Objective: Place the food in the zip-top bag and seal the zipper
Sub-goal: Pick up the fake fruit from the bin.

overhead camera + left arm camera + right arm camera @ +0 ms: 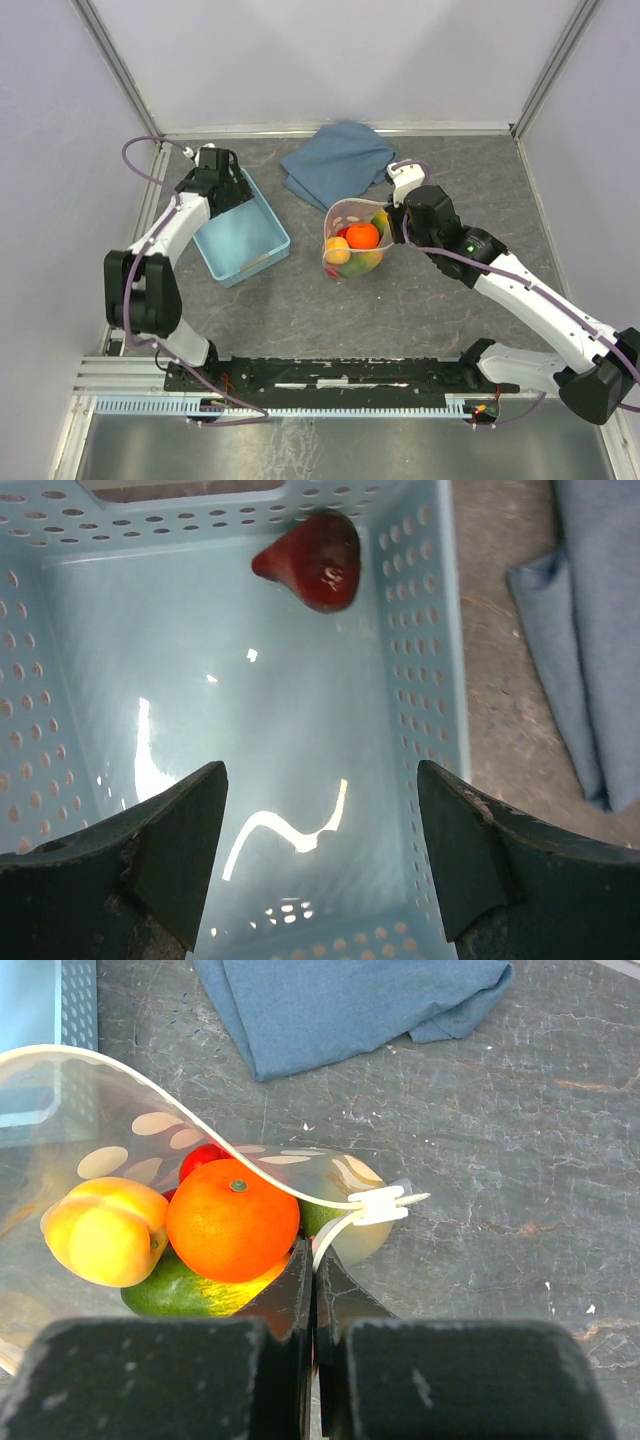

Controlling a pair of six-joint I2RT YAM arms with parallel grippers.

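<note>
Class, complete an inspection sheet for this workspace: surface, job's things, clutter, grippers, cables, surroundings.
Surface: grey marbled table.
Job's things: bag open, several fruits inside; one red fruit lies in the blue basket.
Clutter: folded blue cloth beyond the bag.
Grippers: left gripper open above the basket; right gripper shut on the bag's rim.
Cables: purple cables along both arms.
Surroundings: pale walls, metal frame.

Left arm (175, 230) and right arm (530, 295) in white shells with black joints. Purple cables (135, 160) looped along both. Small green light (470, 243) on the right one. Left gripper (320, 770) with dark, wedge-shaped fingers (175, 850), scuffed at the edges. Black rail (330, 372) at the bases.
</note>
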